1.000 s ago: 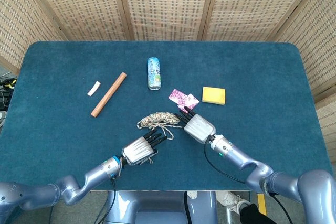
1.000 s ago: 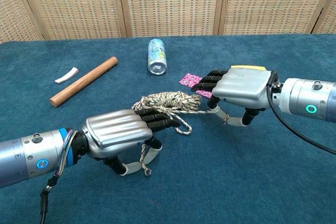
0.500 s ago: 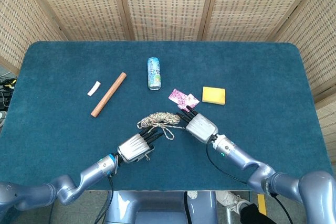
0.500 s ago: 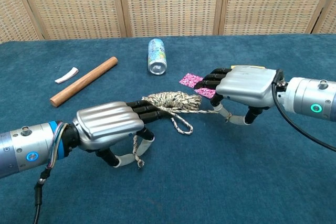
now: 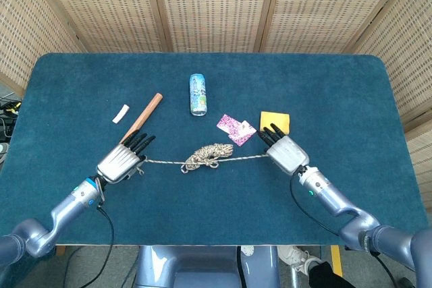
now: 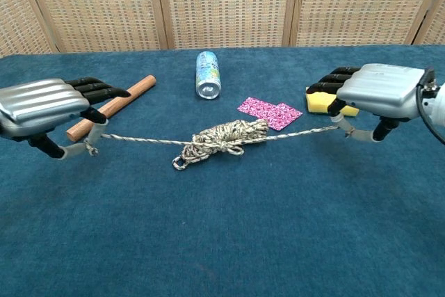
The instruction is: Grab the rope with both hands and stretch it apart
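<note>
The left hand (image 6: 43, 106) holds one end of the rope (image 6: 221, 137), and the right hand (image 6: 379, 92) holds the other end. The rope runs in a thin line between both hands, with a bunched knot in the middle. A wooden stick (image 6: 115, 104) lies just behind the left hand. A yellow sponge (image 6: 323, 101) sits right behind the right hand.

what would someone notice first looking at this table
The rope stands out: a strand runs from each hand to a tangled bundle at the middle of the blue table. The left hand holds one end near the wooden stick, the right hand the other end by the yellow sponge. Behind the bundle lie a can and a pink packet.
</note>
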`<state>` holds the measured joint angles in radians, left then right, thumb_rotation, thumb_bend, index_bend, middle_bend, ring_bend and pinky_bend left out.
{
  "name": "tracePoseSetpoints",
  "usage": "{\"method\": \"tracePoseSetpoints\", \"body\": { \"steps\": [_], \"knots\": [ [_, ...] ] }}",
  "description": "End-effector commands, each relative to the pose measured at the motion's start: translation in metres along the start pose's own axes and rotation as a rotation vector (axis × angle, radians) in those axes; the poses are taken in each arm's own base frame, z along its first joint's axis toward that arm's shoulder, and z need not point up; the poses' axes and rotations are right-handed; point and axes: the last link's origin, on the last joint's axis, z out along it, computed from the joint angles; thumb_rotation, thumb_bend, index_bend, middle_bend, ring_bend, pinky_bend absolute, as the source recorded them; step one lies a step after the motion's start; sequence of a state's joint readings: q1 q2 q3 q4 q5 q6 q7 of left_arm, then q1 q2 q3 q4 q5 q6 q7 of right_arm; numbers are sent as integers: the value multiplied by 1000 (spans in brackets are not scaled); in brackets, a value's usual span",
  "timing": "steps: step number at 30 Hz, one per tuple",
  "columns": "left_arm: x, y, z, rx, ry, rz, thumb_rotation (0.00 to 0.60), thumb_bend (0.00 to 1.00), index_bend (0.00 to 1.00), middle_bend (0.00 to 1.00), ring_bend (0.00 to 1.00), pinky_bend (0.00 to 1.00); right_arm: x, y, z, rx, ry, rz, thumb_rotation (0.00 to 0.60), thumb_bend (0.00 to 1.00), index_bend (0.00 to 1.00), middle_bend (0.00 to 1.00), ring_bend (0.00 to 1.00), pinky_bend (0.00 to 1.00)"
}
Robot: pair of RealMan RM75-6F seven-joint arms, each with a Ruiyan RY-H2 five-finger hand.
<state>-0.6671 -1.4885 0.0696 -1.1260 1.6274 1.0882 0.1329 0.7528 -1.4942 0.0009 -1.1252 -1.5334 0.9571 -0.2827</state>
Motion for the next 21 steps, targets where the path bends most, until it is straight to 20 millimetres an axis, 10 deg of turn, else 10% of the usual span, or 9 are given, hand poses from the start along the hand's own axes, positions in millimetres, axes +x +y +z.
{"method": "tracePoseSetpoints", "body": {
  "steps": [1,18,21],
  "knots": [
    [-6,-28,-17,72,-9,-1,600,437,716,0,0,0,-6,12,-10,-36,-14,-4,600,529,667,46,0,0],
    [-19,-59,-34,172,-33,-47,600,437,716,0,0,0,-24,33,-44,-108,-57,-6,600,527,664,46,0,0],
    [-21,-57,-34,164,-32,-43,600,387,574,0,0,0,-24,32,-44,-107,-55,-6,600,483,553,28,0,0]
  ]
}}
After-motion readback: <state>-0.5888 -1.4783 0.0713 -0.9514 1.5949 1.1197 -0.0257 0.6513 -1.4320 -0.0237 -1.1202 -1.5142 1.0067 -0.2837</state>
